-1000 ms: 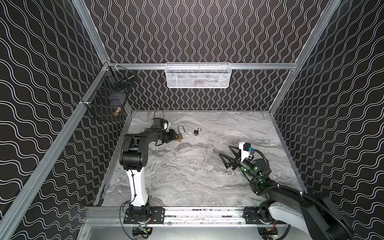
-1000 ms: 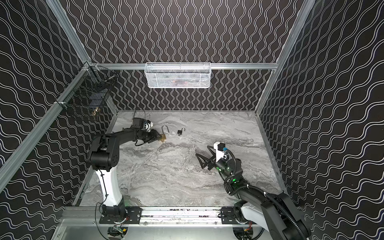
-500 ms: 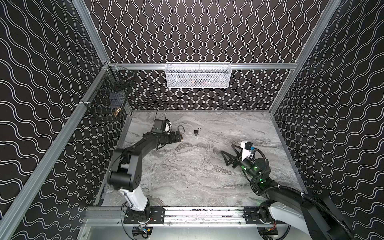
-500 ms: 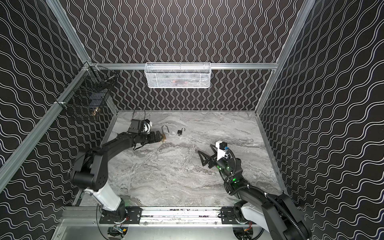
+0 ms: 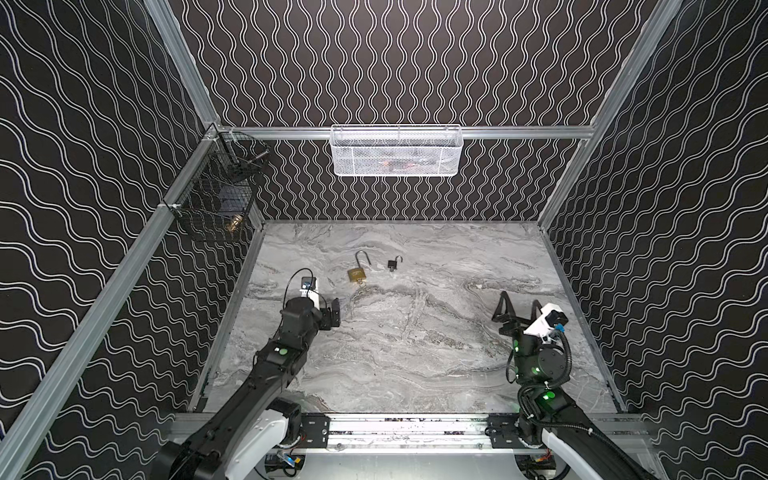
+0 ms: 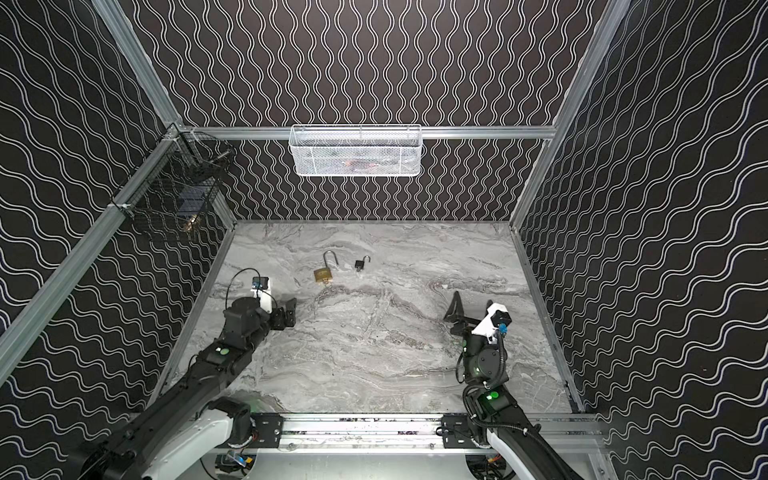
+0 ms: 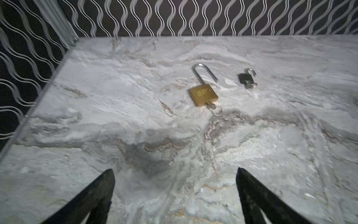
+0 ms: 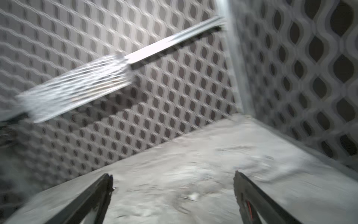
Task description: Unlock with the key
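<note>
While the left gripper stood wide and empty, two padlocks lay beyond it on the table: one brass padlock, shackle open, key in its keyhole, stamped mark unreadable; one black padlock beside it. The right gripper, well apart, gaped empty too.

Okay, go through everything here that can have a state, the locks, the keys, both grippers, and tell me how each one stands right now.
Brass padlock: shackle swung open, lying flat.
Brass padlock's key: inserted in the keyhole.
Black padlock: shackle open, lying flat.
Black padlock's key: inserted in the keyhole.
Left gripper: open, holding nothing.
Right gripper: open, holding nothing.
</note>
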{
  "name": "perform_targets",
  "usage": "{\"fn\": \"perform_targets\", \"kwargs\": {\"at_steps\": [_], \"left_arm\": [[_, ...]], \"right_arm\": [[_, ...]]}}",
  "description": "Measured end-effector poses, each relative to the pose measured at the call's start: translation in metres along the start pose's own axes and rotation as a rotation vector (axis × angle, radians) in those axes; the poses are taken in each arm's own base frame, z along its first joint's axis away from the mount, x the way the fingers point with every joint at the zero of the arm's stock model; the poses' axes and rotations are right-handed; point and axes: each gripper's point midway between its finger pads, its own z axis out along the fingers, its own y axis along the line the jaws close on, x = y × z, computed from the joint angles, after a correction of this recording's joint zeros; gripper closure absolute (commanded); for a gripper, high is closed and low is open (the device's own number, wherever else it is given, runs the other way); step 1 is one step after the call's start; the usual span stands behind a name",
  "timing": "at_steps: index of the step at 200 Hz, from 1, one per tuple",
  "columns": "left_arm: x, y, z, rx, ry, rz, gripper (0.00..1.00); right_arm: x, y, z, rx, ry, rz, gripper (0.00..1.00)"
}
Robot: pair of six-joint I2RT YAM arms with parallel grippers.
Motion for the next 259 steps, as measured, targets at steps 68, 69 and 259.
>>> {"fn": "perform_targets", "kwargs": {"at_steps": [68, 69, 259], "left_arm": [[0.047, 0.045, 0.036, -0.266, 0.019, 0.154, 0.01], [0.047, 0.046, 0.036, -0.267, 0.017, 0.152, 0.01], [0.033, 0.045, 0.107, -0.079, -0.094, 0.074, 0.01]], "right_arm": [[0.044, -0.046, 0.004, 0.249, 0.146, -0.304, 0.01], [0.044, -0.046, 0.004, 0.249, 0.149, -0.308, 0.01], [0.084, -0.037, 0.066, -0.029, 0.185, -0.415, 0.01]]}}
